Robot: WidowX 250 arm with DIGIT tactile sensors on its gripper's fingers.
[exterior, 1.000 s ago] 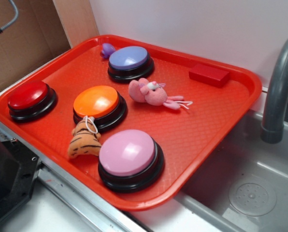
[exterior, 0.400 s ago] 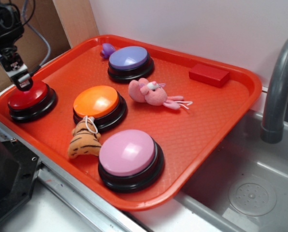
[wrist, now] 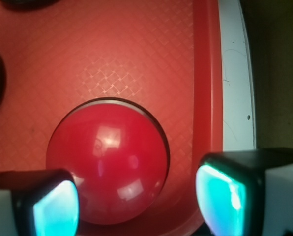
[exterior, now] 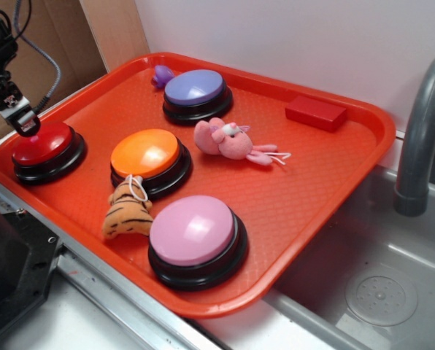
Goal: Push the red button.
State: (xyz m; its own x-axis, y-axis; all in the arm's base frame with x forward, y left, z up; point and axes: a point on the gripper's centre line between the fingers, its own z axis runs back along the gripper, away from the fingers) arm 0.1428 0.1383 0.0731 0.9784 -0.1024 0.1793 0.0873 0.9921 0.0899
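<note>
The red button (exterior: 42,144), a glossy dark-red dome on a black base, sits at the left corner of the red tray (exterior: 334,240). My gripper (exterior: 24,125) hangs over the button's far-left edge, its tip at or just above the dome. In the wrist view the red button (wrist: 107,157) fills the lower middle. My gripper (wrist: 136,204) is open, its two teal pads (wrist: 55,209) standing apart on either side of the button's near edge. Nothing is held.
On the tray are an orange button (exterior: 146,153), a pink button (exterior: 194,230), a purple button (exterior: 195,87), a flat red block (exterior: 316,111), a pink plush (exterior: 228,140) and a tiger plush (exterior: 126,211). A grey faucet (exterior: 422,138) and a sink (exterior: 378,292) stand at the right.
My gripper came in from the upper left to the red button's far edge. It has since shifted slightly left. The other things have not moved.
</note>
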